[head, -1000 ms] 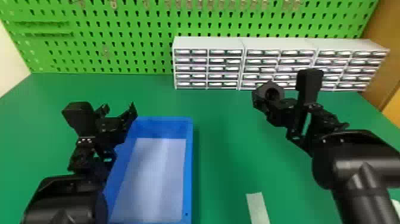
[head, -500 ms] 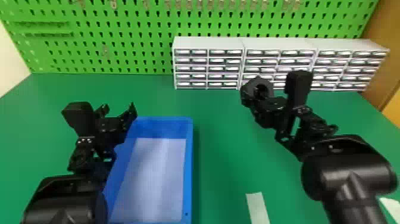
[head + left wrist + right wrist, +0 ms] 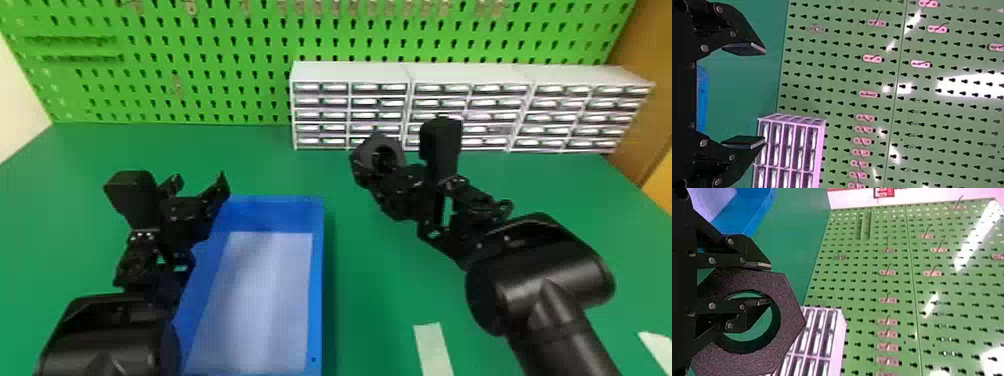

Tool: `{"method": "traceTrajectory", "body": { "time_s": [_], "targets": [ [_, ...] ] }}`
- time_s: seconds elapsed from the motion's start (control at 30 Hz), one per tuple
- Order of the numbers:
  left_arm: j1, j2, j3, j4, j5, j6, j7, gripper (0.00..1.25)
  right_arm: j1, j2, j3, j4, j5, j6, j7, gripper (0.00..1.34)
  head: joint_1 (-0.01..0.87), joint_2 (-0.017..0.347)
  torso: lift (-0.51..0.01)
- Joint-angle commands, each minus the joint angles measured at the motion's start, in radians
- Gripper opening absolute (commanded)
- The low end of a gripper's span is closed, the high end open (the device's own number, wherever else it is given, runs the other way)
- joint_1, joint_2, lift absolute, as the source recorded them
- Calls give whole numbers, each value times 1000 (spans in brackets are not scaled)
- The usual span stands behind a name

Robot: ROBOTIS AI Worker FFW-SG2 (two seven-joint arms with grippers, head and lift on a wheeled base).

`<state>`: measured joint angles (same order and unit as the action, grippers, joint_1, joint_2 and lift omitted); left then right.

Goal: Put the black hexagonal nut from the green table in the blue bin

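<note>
My right gripper holds the black hexagonal nut up in front of the white drawer units, to the right of the blue bin. In the right wrist view the right gripper is shut on one side of the nut, one finger through its hole and the other outside. My left gripper is parked above the bin's far left corner; the left wrist view shows this left gripper open, nothing between its fingers.
White drawer units stand along the back of the green table, before a green pegboard. A pale strip lies near the front edge, right of the bin. The left arm overlaps the bin's left wall.
My right arm has moved left with the nut held in its gripper, bringing it closer to the blue bin. The left arm has kept still.
</note>
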<state>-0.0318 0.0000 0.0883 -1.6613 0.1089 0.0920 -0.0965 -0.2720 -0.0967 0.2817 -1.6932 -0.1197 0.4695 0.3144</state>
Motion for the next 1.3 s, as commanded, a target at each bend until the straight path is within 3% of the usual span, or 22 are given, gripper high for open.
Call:
{"method": "traceTrajectory", "body": {
  "time_s": [0.0,0.8,1.27],
  "targets": [
    [0,-3,2,0,0,0,0,798,-18,-4,42,13,-20,6,0,213,686,51,-97],
    [-4,-3,13,0,-1,0,1,798,-125,-51,301,90,-195,3,0,213,686,51,-97],
    [-4,-3,18,0,-5,-2,3,798,-161,-57,396,144,-262,3,15,213,686,51,-97]
  ]
}}
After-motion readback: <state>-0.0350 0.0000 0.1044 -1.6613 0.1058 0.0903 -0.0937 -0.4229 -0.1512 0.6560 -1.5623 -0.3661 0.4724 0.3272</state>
